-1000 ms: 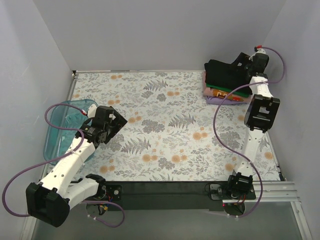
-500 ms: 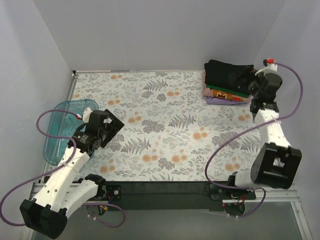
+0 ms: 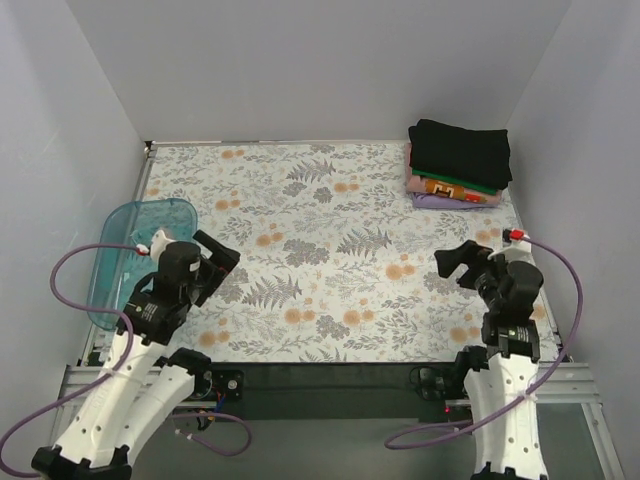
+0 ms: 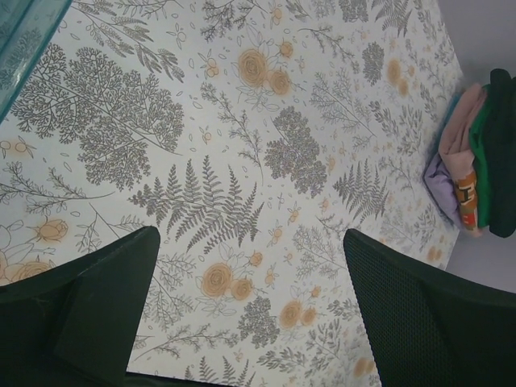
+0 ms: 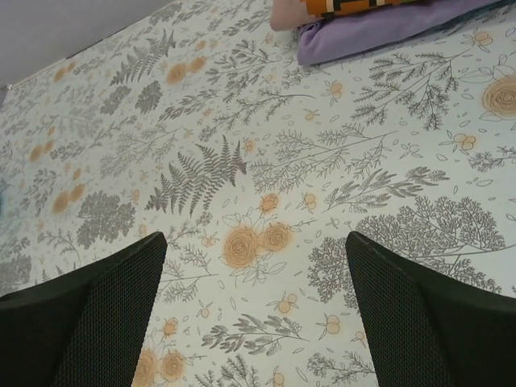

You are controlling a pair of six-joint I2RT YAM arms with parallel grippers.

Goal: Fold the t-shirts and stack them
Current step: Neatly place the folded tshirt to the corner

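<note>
**Both grippers empty and spread, shirts piled at the far right corner**

Nearest the bases, the left gripper (image 3: 220, 272) hangs over the white tablecloth printed with grey ferns and orange flowers (image 3: 330, 240). It sits well apart from the stack of folded t-shirts (image 3: 460, 170), to the near left of it. Its wrist view shows the two black mesh-textured fingers (image 4: 89, 298) spread wide with only bare printed cloth between them, so they grasp nothing.

The right gripper (image 3: 457, 270) sits on the near side of the stack, almost straight in front of it and also well apart. Its fingers (image 5: 419, 314) are likewise released, with nothing but patterned cloth in the gap.

The translucent teal plastic tray with rounded corners (image 3: 150, 205) lies far to the left of the stack, just beyond the left gripper.

Farthest away is the stack itself, one pile with four layers:

- A plain black t-shirt (image 3: 460, 148) lies on top.
- A green one (image 4: 484, 141) comes next.
- An orange-patterned pink one (image 3: 440, 187) lies under the green.
- A lavender one (image 5: 379, 28) rests at the bottom on the tablecloth.

Neither gripper touches the pile.
</note>
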